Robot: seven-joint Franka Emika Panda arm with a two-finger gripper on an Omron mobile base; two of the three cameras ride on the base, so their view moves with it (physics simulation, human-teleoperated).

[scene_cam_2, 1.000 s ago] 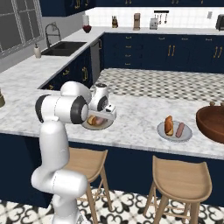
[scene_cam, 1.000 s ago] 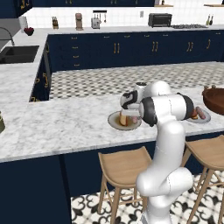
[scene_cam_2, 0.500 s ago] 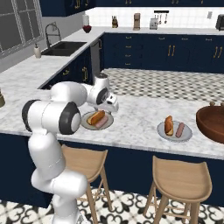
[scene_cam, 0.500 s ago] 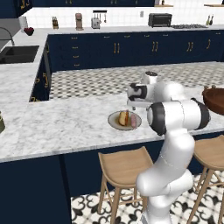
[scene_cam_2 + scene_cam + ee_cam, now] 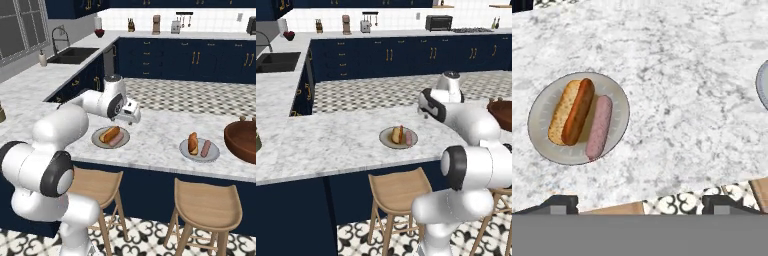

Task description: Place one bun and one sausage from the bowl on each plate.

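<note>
Since each plate (image 5: 111,138) (image 5: 199,151) on the surface (image 5: 160,131) has a bun and a sausage, the job looks done, and the fingers (image 5: 639,204) are wide open, holding nothing.

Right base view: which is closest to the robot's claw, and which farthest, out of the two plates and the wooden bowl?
From the gripper:
1. Near plate, just below it, holding a bun and a sausage.
2. Second plate, further right on the counter.
3. Bowl, at the far right edge.
</note>
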